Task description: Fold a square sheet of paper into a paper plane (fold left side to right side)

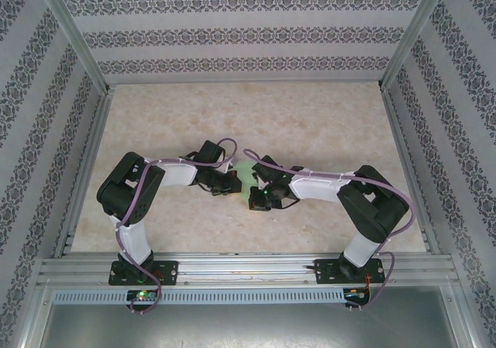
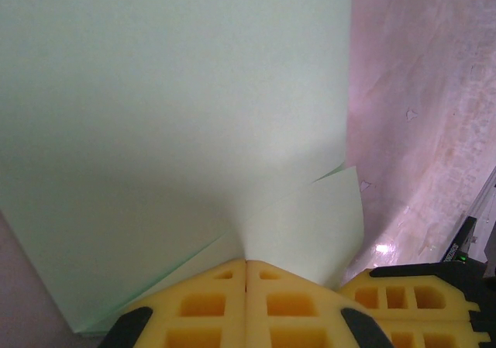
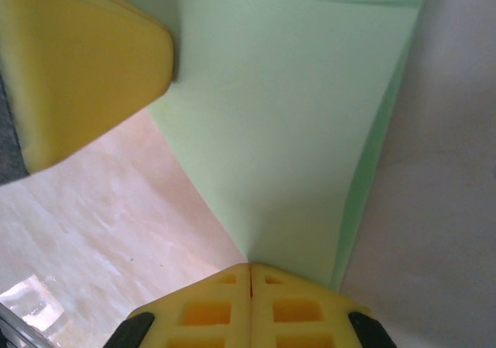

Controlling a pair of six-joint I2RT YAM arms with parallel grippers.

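A beige, marble-patterned table (image 1: 310, 123) is enclosed by walls papered with dark ornamental bands (image 1: 232, 34). It is edged at 6 o'clock by a silver metal rail (image 1: 248, 264), to which both arms are bolted. Purple cables (image 1: 226, 142) are looped along the arms. The black-and-white left arm (image 1: 174, 174) and right arm (image 1: 318, 185) are bent inward with their wrists nearly meeting at the table's centre, so much of what lies between them is covered in the top view.

A thin, light-green sheet of paper (image 1: 246, 174), creased into more than one layer, is found there at the centre of the table. The left claw (image 1: 225, 185) is set at its 9 o'clock side and the right claw (image 1: 262, 199) at about 4 o'clock.

In the left wrist view, the left claw's yellow foam fingers (image 2: 201, 305) are pressed flat together. The sheet of paper is pinched at their tips and fans out toward 12 o'clock. A second layer is seen jutting out at 4 o'clock, with the right claw's yellow fingers (image 2: 411, 298) just beside it.

In the right wrist view, the right claw is likewise closed tight on the paper's narrow lower end. A folded edge is seen along the 3 o'clock side. One yellow finger of the left claw (image 3: 77, 61) is met against the paper's edge at 10 o'clock. Whether the paper is lifted off the table cannot be told.
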